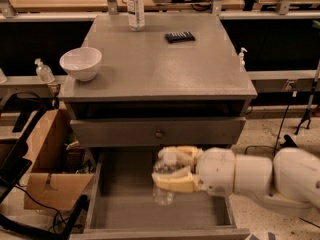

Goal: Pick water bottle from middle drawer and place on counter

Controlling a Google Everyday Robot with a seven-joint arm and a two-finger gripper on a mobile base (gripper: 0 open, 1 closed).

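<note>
The water bottle (163,173) is a small clear ribbed bottle with a white cap, upright between the cream fingers of my gripper (172,168). The gripper is shut on it and holds it above the grey floor of the open middle drawer (125,204). My white arm (260,176) reaches in from the right. The counter (165,64) is the flat grey cabinet top above, behind the closed drawer front with a round knob (159,133).
On the counter stand a white bowl (80,63) at the left, a clear bottle with a broad white label (135,6) at the back and a small black object (180,36). A cardboard box (47,169) sits left of the cabinet. Pump bottles (44,71) stand on side ledges.
</note>
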